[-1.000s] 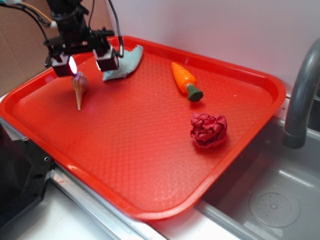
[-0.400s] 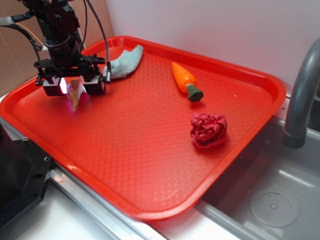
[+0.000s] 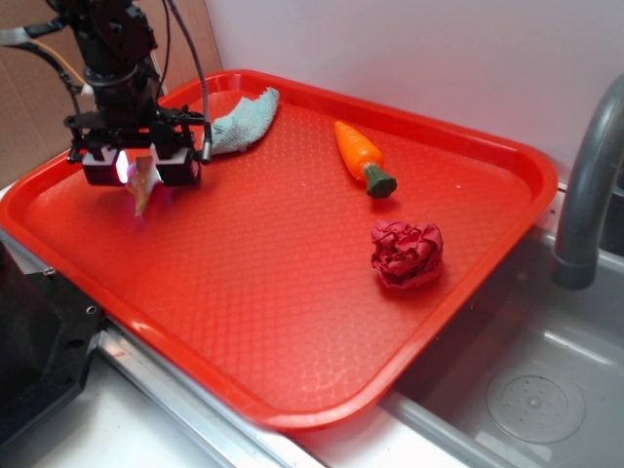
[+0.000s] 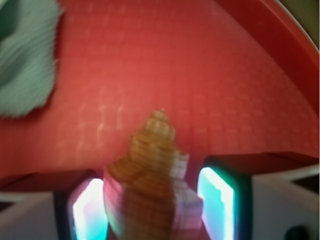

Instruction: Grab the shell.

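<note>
The tan ridged shell (image 3: 142, 187) lies near the far left corner of the red tray (image 3: 292, 390), its thin point aimed at the front. My gripper (image 3: 141, 174) is lowered over it with one lit finger on each side of the bulbous top. In the wrist view the shell (image 4: 152, 175) fills the gap between the glowing pads (image 4: 216, 202), with little or no space left on either side. The jaws are still a little apart, and the shell rests on the tray.
A teal cloth (image 3: 239, 122) lies just behind the gripper and shows in the wrist view (image 4: 25, 65). An orange toy carrot (image 3: 359, 156) and a crumpled red object (image 3: 407, 253) lie to the right. A grey faucet (image 3: 590, 175) and a sink (image 3: 526, 390) are beyond the tray's right rim.
The gripper came down from above the shell and shifted left to straddle it. Its fingers have narrowed around the shell. The shell has moved slightly to the left.
</note>
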Robot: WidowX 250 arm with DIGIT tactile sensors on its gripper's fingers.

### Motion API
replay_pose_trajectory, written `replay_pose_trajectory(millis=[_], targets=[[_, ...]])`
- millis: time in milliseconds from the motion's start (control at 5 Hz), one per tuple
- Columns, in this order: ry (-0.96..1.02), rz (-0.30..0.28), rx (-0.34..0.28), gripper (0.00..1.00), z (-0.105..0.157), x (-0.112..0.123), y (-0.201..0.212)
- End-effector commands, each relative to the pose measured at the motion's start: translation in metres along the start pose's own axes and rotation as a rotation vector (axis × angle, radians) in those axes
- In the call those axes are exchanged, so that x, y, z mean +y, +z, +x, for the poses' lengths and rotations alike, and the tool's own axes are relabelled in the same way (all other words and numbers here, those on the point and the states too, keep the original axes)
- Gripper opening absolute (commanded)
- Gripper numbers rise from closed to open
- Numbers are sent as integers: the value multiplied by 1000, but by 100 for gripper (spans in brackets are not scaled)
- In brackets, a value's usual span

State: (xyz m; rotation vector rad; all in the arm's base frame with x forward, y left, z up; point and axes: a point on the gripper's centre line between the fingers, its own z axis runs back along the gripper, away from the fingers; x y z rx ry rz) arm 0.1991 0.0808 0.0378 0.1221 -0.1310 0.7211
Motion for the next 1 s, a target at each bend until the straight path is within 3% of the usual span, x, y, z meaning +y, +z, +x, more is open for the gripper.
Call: replay_pose_trajectory(millis=[0, 400, 600, 800], targets=[[-412, -82, -20, 0, 3, -44, 74], [-485, -148, 20, 0, -27, -78, 138], [-503, -111, -25, 0, -37, -79, 150], [-449, -117, 38, 0, -25, -76, 145]])
